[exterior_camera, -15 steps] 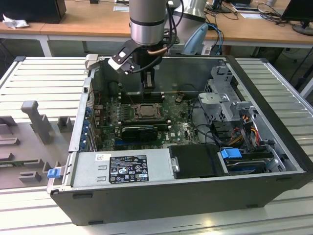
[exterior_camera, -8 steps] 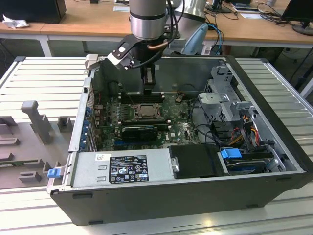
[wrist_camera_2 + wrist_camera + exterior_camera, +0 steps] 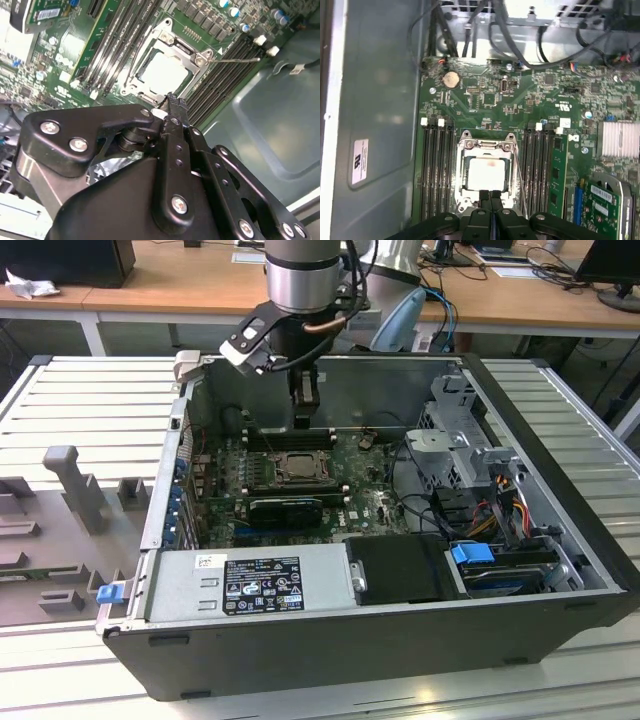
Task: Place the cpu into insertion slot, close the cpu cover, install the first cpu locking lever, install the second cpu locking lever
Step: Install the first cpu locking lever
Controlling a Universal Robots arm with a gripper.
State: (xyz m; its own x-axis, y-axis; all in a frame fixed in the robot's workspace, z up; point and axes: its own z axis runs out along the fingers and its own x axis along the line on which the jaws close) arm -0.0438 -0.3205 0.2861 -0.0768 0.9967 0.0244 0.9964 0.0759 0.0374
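Fingers point(image 3: 484, 198) are closed tip to tip and hold nothing, forming a narrow point judged suited to pushing rather than gripping. The gripper point(image 3: 490, 196) hangs over one edge of the cover point(image 3: 485, 146), which lies flat over the cpu point(image 3: 487, 172) seated in the slot point(image 3: 464, 201). One lever point(image 3: 520, 182) stands unlatched alongside.

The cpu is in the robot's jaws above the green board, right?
No. The cpu lies in the slot, not in the jaws. The first wrist view shows the jaws shut and empty above the green board.
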